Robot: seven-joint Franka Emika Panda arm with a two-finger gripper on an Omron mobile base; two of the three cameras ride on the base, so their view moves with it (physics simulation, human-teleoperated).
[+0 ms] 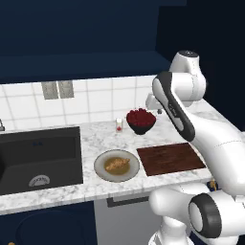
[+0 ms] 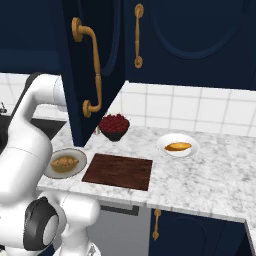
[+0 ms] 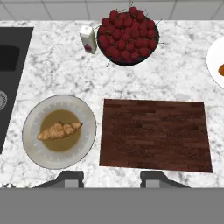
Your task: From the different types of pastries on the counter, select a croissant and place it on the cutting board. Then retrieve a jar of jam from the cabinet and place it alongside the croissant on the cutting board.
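Cutting board [image 3: 155, 134] bare — plate [image 3: 33, 144] with croissant [image 3: 58, 130] beside it.

The croissant [image 3: 59, 130], golden-brown and ridged, lies flat on a round beige plate [image 3: 35, 153] below and left of the hand. The dark reddish-brown cutting board [image 3: 155, 134] lies bare beside it on the marbled counter [image 3: 57, 70], under the hand's right. The navy cabinet [image 2: 95, 70] door stands open above.
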